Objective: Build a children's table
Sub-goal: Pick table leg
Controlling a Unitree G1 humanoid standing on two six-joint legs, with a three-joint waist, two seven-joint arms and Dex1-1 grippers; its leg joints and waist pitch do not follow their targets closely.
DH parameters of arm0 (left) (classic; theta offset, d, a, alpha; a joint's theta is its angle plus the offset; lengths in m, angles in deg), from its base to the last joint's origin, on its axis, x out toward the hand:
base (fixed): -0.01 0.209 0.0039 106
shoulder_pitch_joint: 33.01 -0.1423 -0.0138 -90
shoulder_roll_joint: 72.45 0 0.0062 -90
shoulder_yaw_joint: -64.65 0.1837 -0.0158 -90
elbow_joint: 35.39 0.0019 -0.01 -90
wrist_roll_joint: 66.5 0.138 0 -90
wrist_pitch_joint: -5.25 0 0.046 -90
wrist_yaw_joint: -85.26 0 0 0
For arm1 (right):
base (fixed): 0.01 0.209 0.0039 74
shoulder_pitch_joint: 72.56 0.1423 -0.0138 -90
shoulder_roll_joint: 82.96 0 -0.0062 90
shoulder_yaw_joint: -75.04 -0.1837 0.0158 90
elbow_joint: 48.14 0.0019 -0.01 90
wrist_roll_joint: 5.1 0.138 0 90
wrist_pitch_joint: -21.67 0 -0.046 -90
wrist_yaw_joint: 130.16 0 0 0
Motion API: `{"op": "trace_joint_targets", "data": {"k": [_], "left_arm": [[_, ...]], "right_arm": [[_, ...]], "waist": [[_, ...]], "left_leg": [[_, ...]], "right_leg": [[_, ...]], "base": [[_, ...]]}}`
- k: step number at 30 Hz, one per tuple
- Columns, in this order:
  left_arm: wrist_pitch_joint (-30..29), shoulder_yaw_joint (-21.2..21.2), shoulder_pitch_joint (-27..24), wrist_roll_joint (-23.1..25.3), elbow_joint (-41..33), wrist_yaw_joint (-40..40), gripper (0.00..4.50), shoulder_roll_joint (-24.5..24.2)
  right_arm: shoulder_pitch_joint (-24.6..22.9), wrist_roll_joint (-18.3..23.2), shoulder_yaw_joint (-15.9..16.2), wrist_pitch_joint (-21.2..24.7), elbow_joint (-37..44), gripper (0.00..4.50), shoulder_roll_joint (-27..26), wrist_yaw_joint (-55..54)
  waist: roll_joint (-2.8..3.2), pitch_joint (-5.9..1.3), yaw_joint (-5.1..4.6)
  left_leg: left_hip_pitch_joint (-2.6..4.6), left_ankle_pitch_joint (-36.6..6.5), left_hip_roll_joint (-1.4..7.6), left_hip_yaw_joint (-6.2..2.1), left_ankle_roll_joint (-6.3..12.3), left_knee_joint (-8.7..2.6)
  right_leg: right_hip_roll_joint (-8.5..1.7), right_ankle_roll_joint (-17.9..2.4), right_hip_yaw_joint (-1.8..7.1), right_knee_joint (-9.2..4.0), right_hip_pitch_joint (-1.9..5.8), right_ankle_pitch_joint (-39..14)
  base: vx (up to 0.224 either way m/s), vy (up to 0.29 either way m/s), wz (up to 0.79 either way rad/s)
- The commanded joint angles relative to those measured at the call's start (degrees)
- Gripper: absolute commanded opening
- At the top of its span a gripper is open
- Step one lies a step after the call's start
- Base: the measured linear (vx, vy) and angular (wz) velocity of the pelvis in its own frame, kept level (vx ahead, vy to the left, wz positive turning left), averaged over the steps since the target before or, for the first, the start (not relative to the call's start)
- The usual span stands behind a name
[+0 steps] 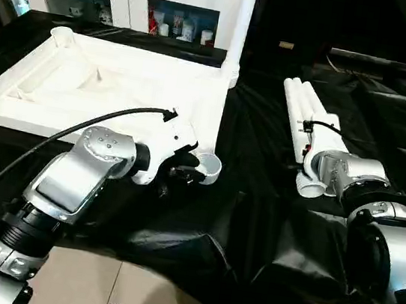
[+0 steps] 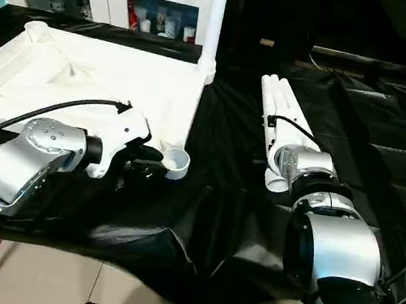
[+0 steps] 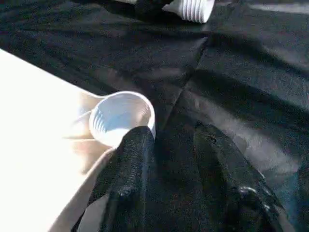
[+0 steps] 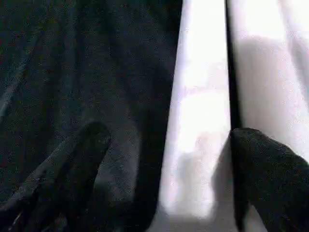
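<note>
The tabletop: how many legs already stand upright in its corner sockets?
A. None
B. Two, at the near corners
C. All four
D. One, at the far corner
D: a single leg stands upright in a far corner socket of the tabletop, while the other loose legs lie bundled on the black cloth and the near socket is empty.

A bare strip of black cloth (image 1: 254, 140) runs between the tabletop (image 1: 121, 88) on my left and the loose legs (image 1: 303, 124) on my right. At its far end, one upright leg (image 1: 241, 21) stands in the tabletop's corner.
</note>
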Motion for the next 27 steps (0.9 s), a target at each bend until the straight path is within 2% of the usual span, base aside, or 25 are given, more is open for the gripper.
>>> {"op": "trace_joint_targets", "data": {"k": [1,5,7,9,13,16,17,20,27], "left_arm": [[-0.48,0.35,-0.17,-0.35,-1.22,-0.35,1.72,-0.34],[-1.02,0.43,-0.49,-0.61,-1.79,-0.33,1.72,-0.60],[-1.07,0.49,-0.47,-0.71,-1.78,-0.24,1.72,-0.76],[-1.11,0.52,-0.45,-0.79,-1.80,-0.17,1.73,-0.89],[-1.03,0.64,-0.39,-0.78,-1.76,-0.11,1.73,-0.92],[-0.95,0.76,-0.32,-0.89,-1.72,-0.11,1.73,-1.00],[-0.95,0.77,-0.31,-0.90,-1.72,-0.11,1.73,-1.01],[-0.76,1.05,-0.23,-1.04,-1.66,-0.39,1.73,-1.13],[-0.55,1.34,-0.35,-1.21,-1.79,-0.85,1.73,-1.23]], "right_arm": [[0.75,0.42,-0.73,1.39,-0.92,4.50,0.38,0.52],[0.63,2.69,-3.34,3.25,-1.30,4.50,0.25,0.57],[0.65,3.07,-3.66,4.18,-1.38,4.50,0.20,1.20],[0.54,3.30,-3.94,5.28,-1.49,4.23,0.11,2.04],[-0.17,3.14,-4.00,6.77,-1.85,4.11,0.02,2.90],[-0.62,3.14,-4.32,7.32,-1.96,3.76,0.09,2.57],[-0.65,3.16,-4.35,7.34,-1.96,3.76,0.10,2.55],[-1.22,3.77,-5.24,8.02,-1.95,3.38,0.16,2.28],[-2.21,3.84,-5.66,8.29,-1.91,2.84,0.36,2.34]], "waist": [[0.36,-4.68,0.27],[0.25,-4.69,0.39],[0.27,-4.66,0.35],[0.25,-4.66,0.38],[0.15,-4.57,0.42],[-0.04,-4.57,0.39],[-0.02,-4.60,0.43],[0.05,-4.64,0.43],[-0.15,-4.65,0.44]], "left_leg": [[0.98,-9.68,1.44,-0.23,-0.85,-3.07],[1.00,-9.74,1.45,-0.23,-1.11,-3.09],[1.01,-9.93,1.42,-0.25,-1.07,-3.10],[1.01,-9.92,1.44,-0.25,-1.12,-3.09],[1.08,-10.54,1.47,-0.25,-1.38,-3.13],[1.04,-10.74,1.47,-0.25,-1.63,-3.15],[1.06,-10.66,1.45,-0.26,-1.62,-3.13],[1.06,-10.47,1.47,-0.27,-1.69,-3.14],[1.07,-10.36,1.45,-0.23,-1.64,-3.12]], "right_leg": [[-3.90,-14.27,2.41,-3.49,3.22,-4.61],[-3.93,-14.10,2.40,-3.46,3.20,-5.13],[-3.88,-13.95,2.37,-3.51,3.19,-5.50],[-3.91,-13.98,2.36,-3.52,3.15,-5.65],[-4.00,-13.72,2.37,-3.66,3.05,-7.34],[-4.04,-13.40,2.38,-3.76,3.05,-8.21],[-4.04,-13.38,2.39,-3.71,3.07,-8.16],[-4.02,-13.27,2.38,-3.68,3.04,-7.83],[-4.03,-13.24,2.38,-3.71,3.00,-7.80]], "base": [[0.000,0.000,0.00],[0.000,0.000,0.00],[0.000,0.000,0.00],[0.000,0.000,0.00],[0.000,0.000,0.00],[0.000,0.000,0.00],[0.000,0.000,0.00],[0.000,0.000,0.00],[0.000,0.000,0.00]]}}
